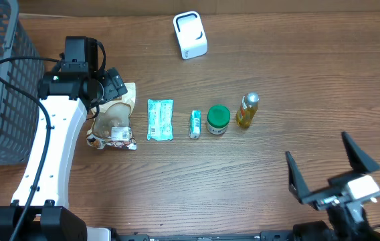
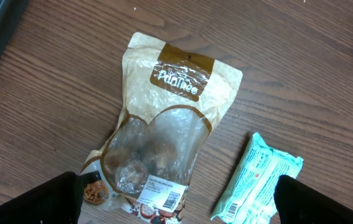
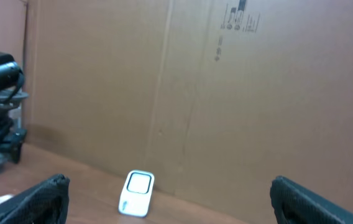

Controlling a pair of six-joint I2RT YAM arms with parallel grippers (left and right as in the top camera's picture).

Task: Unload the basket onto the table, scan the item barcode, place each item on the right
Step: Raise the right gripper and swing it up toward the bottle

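Overhead, the left end effector [image 1: 113, 86] is hovering, spread wide, over the snack pouch [image 1: 113, 124] at centre-left. The right end effector [image 1: 316, 145] is moving released, lower right.

Left wrist: the barcode label [image 2: 164, 196] is lying bottom centre. A pinch may crumple the flat film over it.

Right wrist: the scanner [image 3: 137, 193] is standing bottom-left.

A dark wood-grain table [image 1: 197, 181] fills the overhead view. A white barcode scanner [image 1: 190, 35] is stood at the upper centre. A row of goods is laid across the middle: at its left end a brown paper snack pouch [image 1: 113, 124] with a clear window and a barcode label at its lower end, then a mint-green soft packet [image 1: 160, 119], a small green-and-white tube [image 1: 195, 124], a green-lidded jar [image 1: 217, 120] and a small yellow bottle [image 1: 247, 110]. A grey mesh basket [image 1: 16, 60] is seen at the left edge.
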